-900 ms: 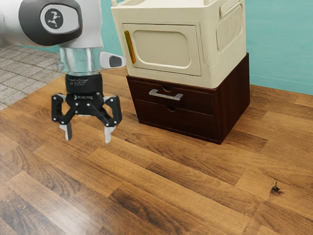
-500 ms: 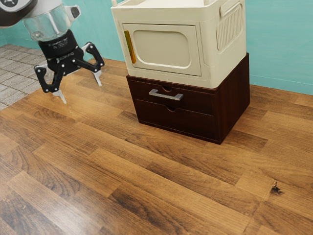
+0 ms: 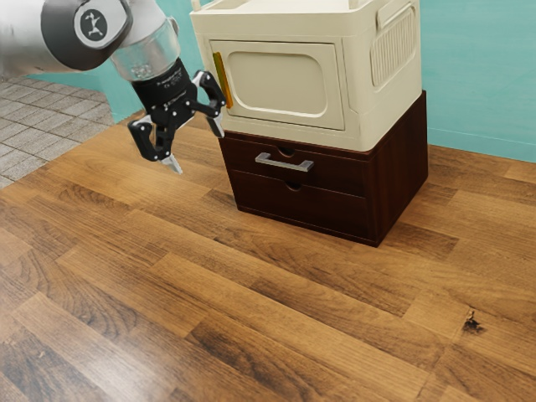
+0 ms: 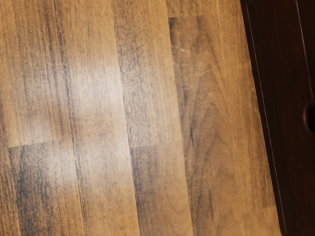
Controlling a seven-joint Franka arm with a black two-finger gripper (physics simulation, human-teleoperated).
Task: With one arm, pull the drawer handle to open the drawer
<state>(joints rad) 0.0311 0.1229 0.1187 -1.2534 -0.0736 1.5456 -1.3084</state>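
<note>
The gripper (image 3: 197,146) hangs above the tabletop (image 3: 243,293), tilted, toward the exterior view's left of the dark drawer cabinet (image 3: 398,176). Its 2 fingers stand wide apart, holding nothing. In the exterior view, 1 fingertip lies close to the cabinet's near upper corner; whether they touch is hard to tell.

The drawer handle (image 3: 285,164), a grey bar, is on the front of the upper drawer (image 3: 339,170), well apart from the gripper. That drawer and the lower drawer (image 3: 327,205) both sit flush with the cabinet. A cream unit (image 3: 360,84) rests on top, its upper part cut off by the exterior view's upper edge; a yellow strip (image 3: 221,79) runs down its door (image 3: 289,121). The arm (image 3: 25,42) is cut off at the exterior view's left.

The wrist view shows wooden boards and part of the cabinet, cropped at the border, which also cuts through a rounded notch (image 4: 310,118). Inside the notch it is too dark to make out.
</note>
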